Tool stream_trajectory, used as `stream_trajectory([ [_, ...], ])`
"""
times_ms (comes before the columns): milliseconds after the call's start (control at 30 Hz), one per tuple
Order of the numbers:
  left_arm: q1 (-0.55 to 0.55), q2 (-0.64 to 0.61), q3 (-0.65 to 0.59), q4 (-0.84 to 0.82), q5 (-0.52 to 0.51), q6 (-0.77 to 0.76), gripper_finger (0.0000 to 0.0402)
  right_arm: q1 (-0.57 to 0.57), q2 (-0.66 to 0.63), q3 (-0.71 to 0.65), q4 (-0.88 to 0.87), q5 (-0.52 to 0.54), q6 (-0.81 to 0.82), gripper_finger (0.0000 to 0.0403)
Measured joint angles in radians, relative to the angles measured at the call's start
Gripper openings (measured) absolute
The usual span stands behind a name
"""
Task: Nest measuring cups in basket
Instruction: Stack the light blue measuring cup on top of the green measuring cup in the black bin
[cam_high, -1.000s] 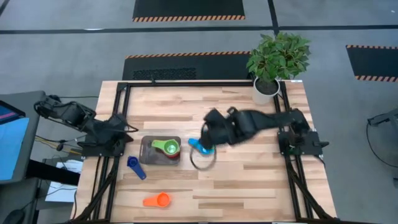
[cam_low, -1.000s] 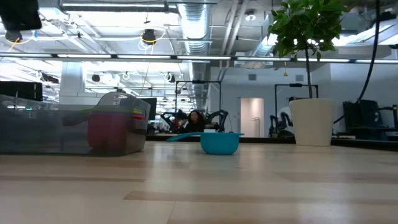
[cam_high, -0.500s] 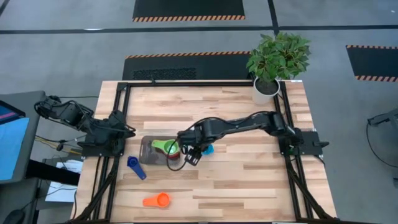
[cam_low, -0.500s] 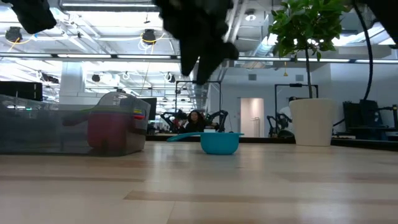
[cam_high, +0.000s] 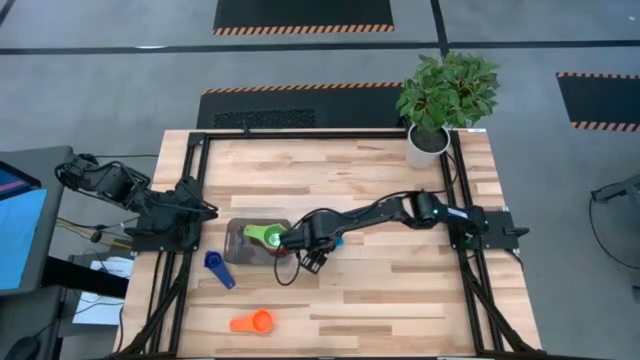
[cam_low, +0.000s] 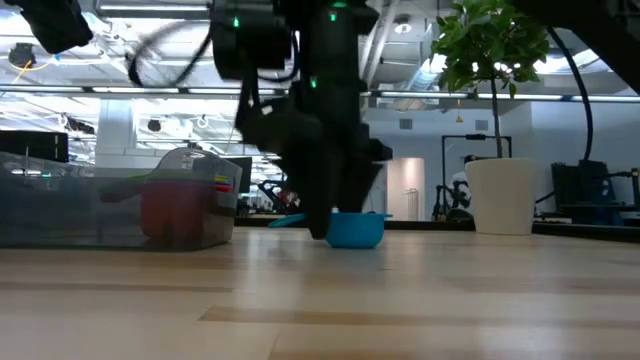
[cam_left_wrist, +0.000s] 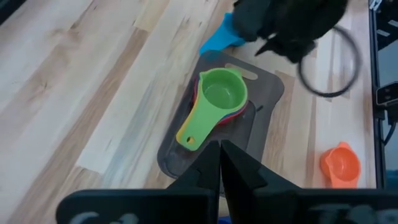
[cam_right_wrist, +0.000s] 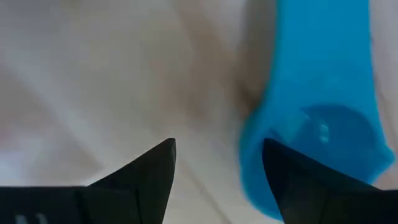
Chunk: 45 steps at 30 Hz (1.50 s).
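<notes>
High view: the right arm reaches across the wooden counter (cam_high: 400, 290) from the right edge toward the basket (cam_high: 236, 243), and its right gripper (cam_high: 308, 246) sits low between the basket and the light blue cup (cam_high: 335, 240). In the right wrist view the two dark fingers (cam_right_wrist: 140, 180) are spread apart with bare wood between them, and the light blue cup (cam_right_wrist: 317, 118) lies just beside one finger, its flat handle running away from the camera; nothing is pinched between the fingers. In the low view the right gripper (cam_low: 325, 215) comes down almost to the counter directly in front of the light blue cup (cam_low: 358, 229), partly covering it.

The basket holds a nested stack with the green cup (cam_high: 272, 237) on top; in the left wrist view the green cup (cam_left_wrist: 222, 94) sits over a red cup (cam_left_wrist: 234, 116), its handle pointing toward the camera. From the low view the red cup (cam_low: 172, 215) shows through the basket's translucent wall (cam_low: 60, 210).

The dark blue cup (cam_high: 216, 267) lies on the counter near the basket, on the front side, and the orange cup (cam_high: 255, 322) lies farther toward the front edge, well apart from the basket.

The left gripper (cam_left_wrist: 219, 155) waits at the left edge of the counter, its fingers pressed together and empty. A white plant pot (cam_high: 428, 143) stands at the back right corner.
</notes>
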Motion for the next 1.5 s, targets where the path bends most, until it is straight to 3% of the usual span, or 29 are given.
stream_trajectory([
  [233, 0.000, 0.000, 0.000, 0.006, 0.000, -0.001, 0.0000, -0.004, 0.014, 0.000, 0.004, 0.046, 0.038, 0.0260],
  [400, 0.000, 0.000, 0.000, 0.006, 0.000, -0.004, 0.0000, -0.015, 0.029, 0.003, 0.013, 0.049, 0.045, 0.0226],
  [533, 0.000, 0.000, 0.000, 0.006, 0.001, -0.004, 0.0000, -0.023, 0.030, 0.003, 0.016, 0.045, 0.051, 0.0162],
  [733, 0.000, 0.000, 0.000, 0.005, 0.000, -0.004, 0.0000, -0.042, 0.026, 0.000, -0.004, 0.051, 0.041, 0.0020],
  [1067, 0.000, 0.000, 0.002, -0.072, -0.002, 0.066, 0.0000, -0.056, -0.088, 0.185, -0.150, -0.040, 0.005, 0.0010],
  [1200, 0.000, 0.000, 0.002, -0.193, -0.040, 0.031, 0.0000, -0.054, -0.129, 0.277, 0.044, -0.044, -0.016, 0.0010],
  [1333, 0.000, -0.001, 0.002, -0.317, -0.092, -0.047, 0.0000, -0.049, -0.123, 0.270, 0.324, -0.058, -0.074, 0.0010],
  [1433, 0.000, -0.001, 0.002, -0.356, -0.098, -0.079, 0.0000, -0.047, -0.102, 0.272, 0.442, -0.058, -0.085, 0.0010],
  [1500, 0.000, -0.001, 0.002, -0.351, -0.098, -0.062, 0.0000, -0.047, -0.100, 0.270, 0.430, -0.058, -0.084, 0.0010],
])
